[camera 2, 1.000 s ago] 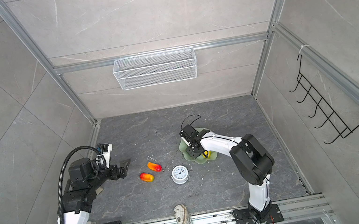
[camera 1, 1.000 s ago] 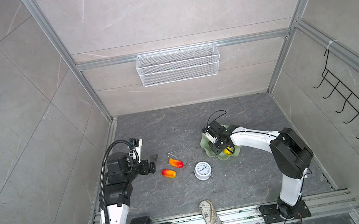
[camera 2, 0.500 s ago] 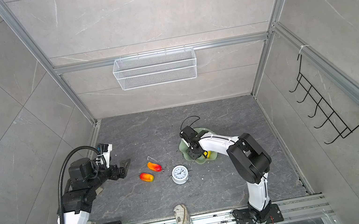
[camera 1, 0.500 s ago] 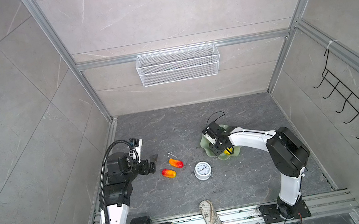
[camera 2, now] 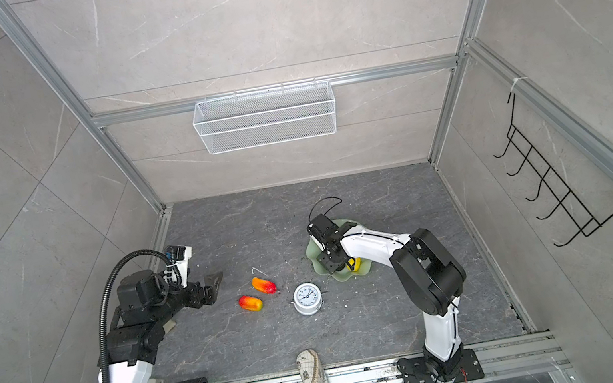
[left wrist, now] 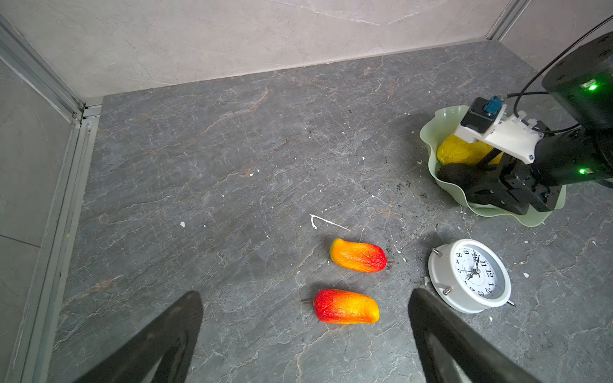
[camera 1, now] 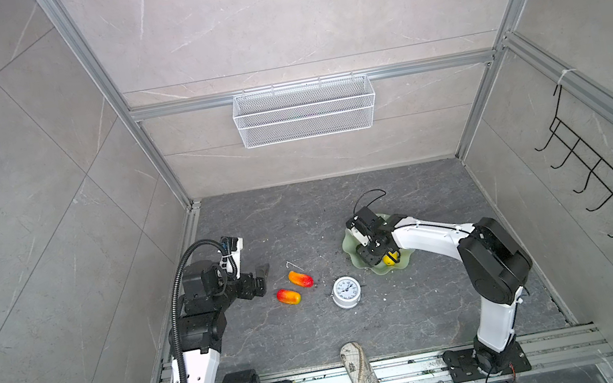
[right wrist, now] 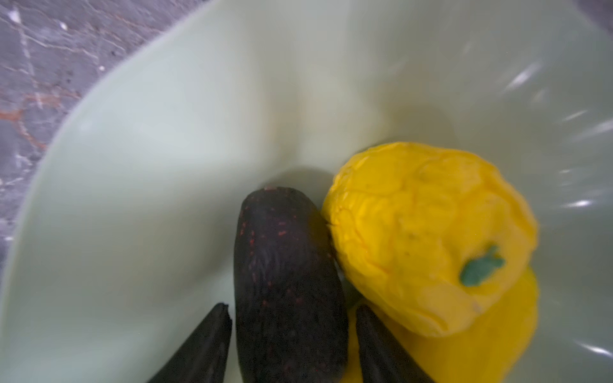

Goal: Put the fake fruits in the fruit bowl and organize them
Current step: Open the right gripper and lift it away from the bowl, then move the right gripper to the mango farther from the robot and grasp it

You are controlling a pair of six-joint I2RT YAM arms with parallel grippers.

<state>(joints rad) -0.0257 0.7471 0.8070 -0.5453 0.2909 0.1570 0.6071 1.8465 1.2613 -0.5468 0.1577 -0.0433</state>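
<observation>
The right arm is raised from its base at the near right rail, bent at a dark elbow, and its white forearm is stretched left and far over the fruit bowl [camera 1: 350,241]. The wrist is tipped down, so that the right tool [right wrist: 292,311] is lowered into the bowl. In the right wrist view its two dark fingers are seen on either side of the avocado [right wrist: 288,265], parted, with a thin gap on each side; the avocado is lying on the bowl's floor and is not clamped. The round bumpy yellow fruit [right wrist: 424,232] is pressed against the avocado, and the long yellow fruit [right wrist: 487,335] is partly covered by it.

The left arm is raised from the near left rail and folded close to the left wall, with its forearm turned right. The left tool [left wrist: 303,295] is held wide open with nothing in it, above the counter [camera 1: 301,223] and just left of the two mangoes [camera 1: 300,278] [camera 1: 287,296]. These are laid side by side on the counter, well apart from the bowl.

An alarm clock [camera 1: 346,291] is placed between the mangoes and the bowl. A patterned pouch [camera 1: 363,375] is laid across the near rail, and a wire basket [camera 1: 305,117] is hung on the far wall.
</observation>
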